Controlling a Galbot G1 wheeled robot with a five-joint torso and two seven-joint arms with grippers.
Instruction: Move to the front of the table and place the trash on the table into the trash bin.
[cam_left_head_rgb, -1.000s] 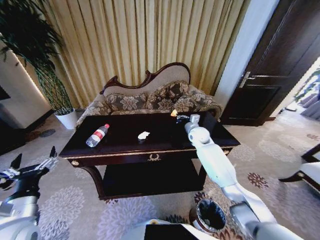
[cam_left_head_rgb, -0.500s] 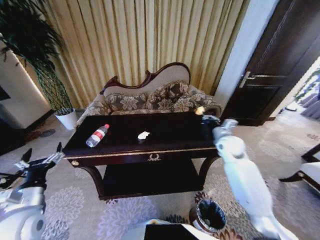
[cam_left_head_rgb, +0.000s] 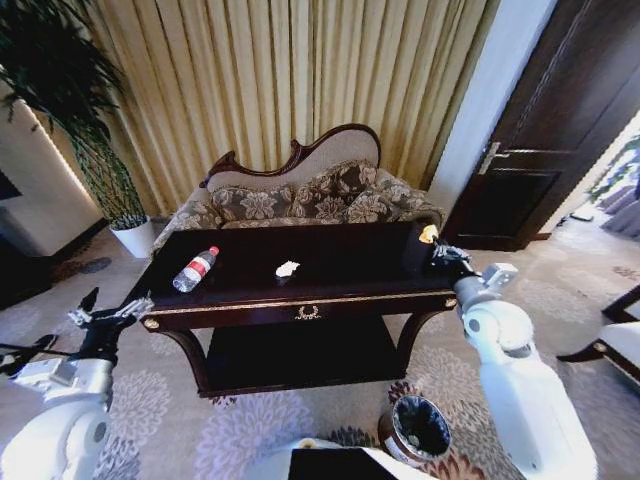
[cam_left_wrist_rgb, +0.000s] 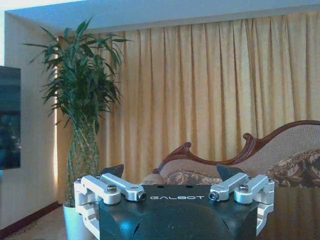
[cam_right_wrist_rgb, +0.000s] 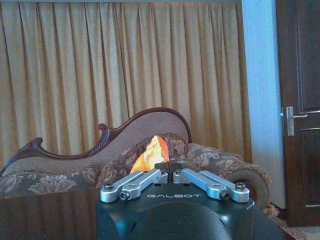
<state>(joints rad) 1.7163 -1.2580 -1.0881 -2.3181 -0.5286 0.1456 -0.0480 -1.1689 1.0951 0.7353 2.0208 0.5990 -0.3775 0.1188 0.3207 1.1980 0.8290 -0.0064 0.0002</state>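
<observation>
The dark table (cam_left_head_rgb: 350, 268) stands in front of me. On its left part lies a clear bottle (cam_left_head_rgb: 195, 270) with a red cap, and a crumpled white paper wad (cam_left_head_rgb: 287, 269) rests near the middle. At the table's right end my right gripper (cam_left_head_rgb: 434, 243) is raised and shut on an orange scrap (cam_left_head_rgb: 428, 233). The right wrist view shows the scrap (cam_right_wrist_rgb: 152, 152) pinched at that gripper (cam_right_wrist_rgb: 166, 167). My left gripper (cam_left_head_rgb: 110, 314) hovers open beside the table's left front corner, holding nothing (cam_left_wrist_rgb: 170, 172). The round trash bin (cam_left_head_rgb: 420, 430) with its black liner sits on the carpet below the table's right front.
A floral carved sofa (cam_left_head_rgb: 300, 195) stands right behind the table before gold curtains. A potted plant (cam_left_head_rgb: 95, 150) is at the far left, a dark door (cam_left_head_rgb: 540, 150) at the right, and a chair (cam_left_head_rgb: 620, 345) at the right edge. Patterned carpet lies open around the bin.
My right arm has swung from over the table's back right out past its right end, carrying the orange scrap. My left gripper has moved closer to the table's left corner.
</observation>
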